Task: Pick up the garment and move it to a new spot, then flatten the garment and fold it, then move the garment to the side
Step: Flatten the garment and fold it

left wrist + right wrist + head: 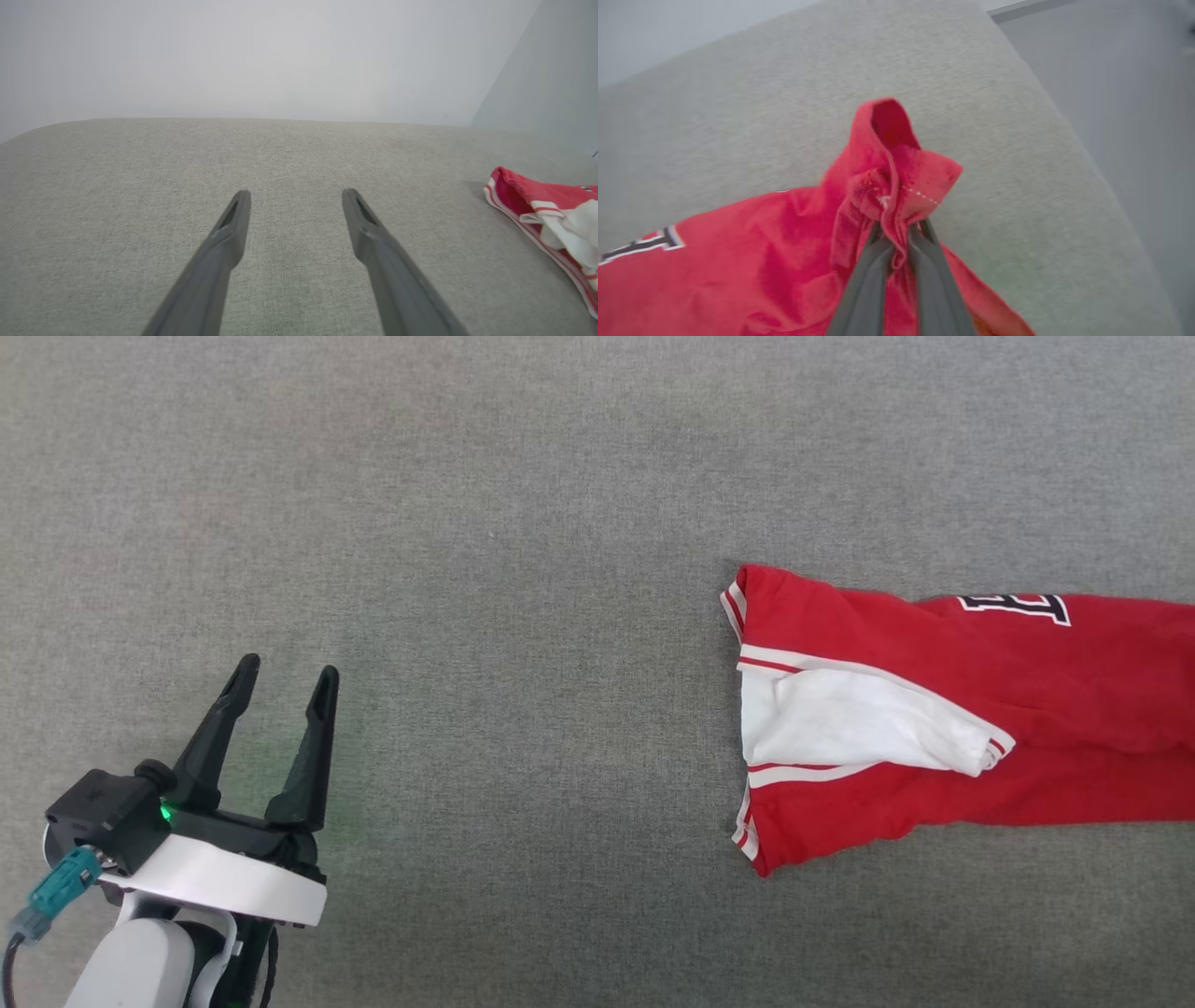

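The garment (980, 709), a red shirt with a white sleeve and striped trim, lies folded on the grey cloth surface (523, 523) at the right and runs off the head view's right edge. Its striped end also shows at the right of the left wrist view, garment (551, 210). In the right wrist view my right gripper (899, 228) is shut on a bunched red fold of the garment (896, 186), which rises above the fingertips. My left gripper (285, 679) stands open at the lower left, far from the shirt, with nothing between its fingers (233, 219).
The grey surface's right edge (1064, 121) runs close beside the pinched fold, with a drop past it. A pale wall (280, 56) stands behind the far edge. Bare cloth stretches between my left gripper and the shirt.
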Controlling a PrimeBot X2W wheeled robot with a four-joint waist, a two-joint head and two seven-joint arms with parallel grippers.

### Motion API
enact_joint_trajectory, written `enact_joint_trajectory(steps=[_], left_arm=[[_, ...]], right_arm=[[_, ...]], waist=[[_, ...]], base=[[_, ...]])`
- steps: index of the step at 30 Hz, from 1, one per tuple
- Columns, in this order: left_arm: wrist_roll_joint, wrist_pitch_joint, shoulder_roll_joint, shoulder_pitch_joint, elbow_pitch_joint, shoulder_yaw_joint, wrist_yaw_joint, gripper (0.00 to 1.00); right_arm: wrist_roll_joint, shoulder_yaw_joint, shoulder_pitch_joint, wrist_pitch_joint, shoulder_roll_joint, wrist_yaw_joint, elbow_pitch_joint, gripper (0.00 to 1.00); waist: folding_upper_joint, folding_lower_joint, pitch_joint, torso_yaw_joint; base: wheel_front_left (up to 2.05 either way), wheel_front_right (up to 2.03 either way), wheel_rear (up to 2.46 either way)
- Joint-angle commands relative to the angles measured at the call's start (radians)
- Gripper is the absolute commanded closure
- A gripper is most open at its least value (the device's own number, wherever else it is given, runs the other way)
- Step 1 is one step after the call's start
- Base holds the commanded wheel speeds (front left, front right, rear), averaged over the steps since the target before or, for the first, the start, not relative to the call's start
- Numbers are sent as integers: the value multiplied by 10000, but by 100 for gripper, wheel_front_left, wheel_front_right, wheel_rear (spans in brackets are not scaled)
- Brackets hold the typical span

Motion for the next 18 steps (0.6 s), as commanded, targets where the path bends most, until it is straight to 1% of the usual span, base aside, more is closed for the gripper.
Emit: enact_joint_trajectory(steps=[1,3,6,8,11,14,18], left_arm=[[-73,-50,0,9,33,73,25,0],[-46,-50,-4,95,58,84,25,0],[-42,-50,-41,159,99,133,25,0],[-29,-50,-69,176,125,150,25,0],[-45,-50,-141,148,112,140,25,0],[-85,-50,-173,71,115,143,25,0],[-85,-50,-245,-78,128,64,25,0]], right_arm=[[508,317,-73,141,364,-6,-342,100],[880,985,182,416,506,-6,-940,100],[1440,2334,627,943,858,-7,-2045,100],[1643,3205,838,1230,974,-7,-2840,100],[1835,4505,1039,1581,1109,-7,-3678,100],[1708,5634,887,1740,1124,-7,-4130,100],[1446,6951,444,1809,1135,-7,-4091,100]], waist=[[-1,0,-64,-20],[-1,0,-122,-35],[-1,0,-197,-42],[-1,0,-217,-53],[-1,0,-220,-54],[-1,0,-196,-28],[-1,0,-92,57]], base=[[0,0,0],[0,0,0],[0,0,0],[0,0,0],[0,0,0],[0,0,0],[0,0,0]])
